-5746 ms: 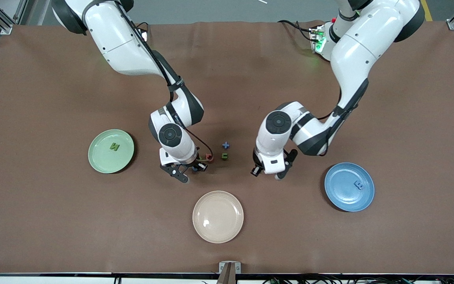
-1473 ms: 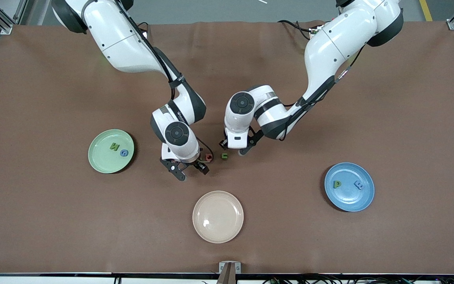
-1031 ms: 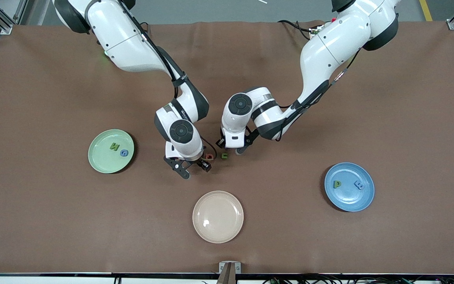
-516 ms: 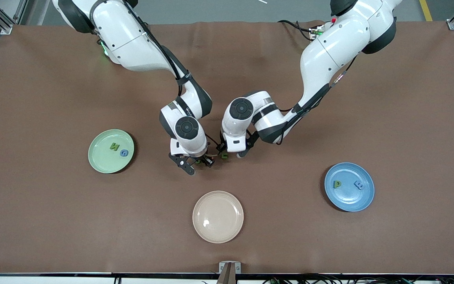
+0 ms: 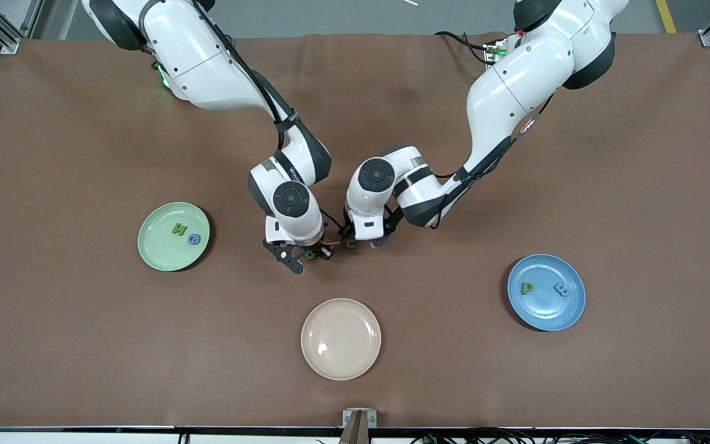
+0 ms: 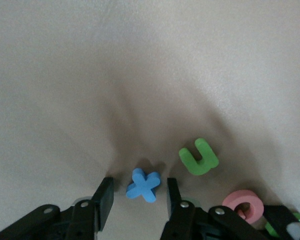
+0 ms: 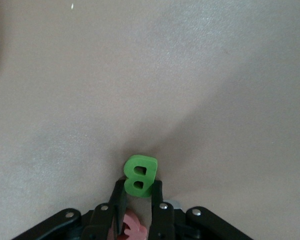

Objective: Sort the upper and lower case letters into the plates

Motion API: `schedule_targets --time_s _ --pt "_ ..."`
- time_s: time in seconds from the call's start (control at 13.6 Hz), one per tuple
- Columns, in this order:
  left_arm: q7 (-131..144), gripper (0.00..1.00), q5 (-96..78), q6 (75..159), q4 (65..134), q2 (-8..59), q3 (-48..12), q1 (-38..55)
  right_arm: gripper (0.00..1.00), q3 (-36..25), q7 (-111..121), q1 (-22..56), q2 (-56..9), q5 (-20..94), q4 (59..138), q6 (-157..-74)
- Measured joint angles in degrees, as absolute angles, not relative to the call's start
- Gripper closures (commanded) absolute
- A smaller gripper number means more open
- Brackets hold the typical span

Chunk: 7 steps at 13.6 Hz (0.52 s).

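My left gripper (image 6: 140,187) is open, its fingers on either side of a blue x (image 6: 144,184) lying on the brown table. A green u (image 6: 199,157) and a pink letter (image 6: 243,205) lie beside it. My right gripper (image 7: 138,187) is shut on a green B (image 7: 139,174) low over the table, with the pink letter (image 7: 134,226) under it. In the front view both grippers meet mid-table: right (image 5: 307,254), left (image 5: 362,239), with the green u (image 5: 350,243) beside them. The mint green plate (image 5: 161,250) holds a green N and a blue letter. The blue plate (image 5: 546,314) holds a green P and a blue letter.
A cream-beige plate (image 5: 341,338) lies nearer the front camera than both grippers. The two arms' wrists stand close together over the middle of the table.
The right gripper shifted toward the left arm's end, over the pink letter, and now holds the green B. The left gripper came down around the blue x.
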<state>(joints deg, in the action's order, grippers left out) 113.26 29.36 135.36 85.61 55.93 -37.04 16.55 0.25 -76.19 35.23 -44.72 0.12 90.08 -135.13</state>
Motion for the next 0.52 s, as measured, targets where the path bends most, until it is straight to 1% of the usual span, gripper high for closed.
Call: schedule_targets --time_s 0.07,0.15,0.29,0.52 --pt "113.26 0.63 29.36 135.36 85.61 55.93 -37.04 16.69 1.0 -0.03 -75.93 34.99 -44.66 0.12 90.08 -134.8" --pt "113.27 0.69 29.36 135.36 85.61 55.93 -37.04 16.8 1.0 -0.34 -75.0 34.5 -44.44 0.04 90.08 -133.7" --pt "113.27 0.8 29.36 135.36 85.55 55.93 -37.04 16.79 1.0 -0.71 -70.76 32.46 -42.87 -0.02 89.98 -129.68" --pt "113.27 0.91 29.31 135.35 85.17 55.89 -36.57 16.77 1.0 -0.88 -62.09 27.61 -36.92 -0.04 91.1 -122.09"
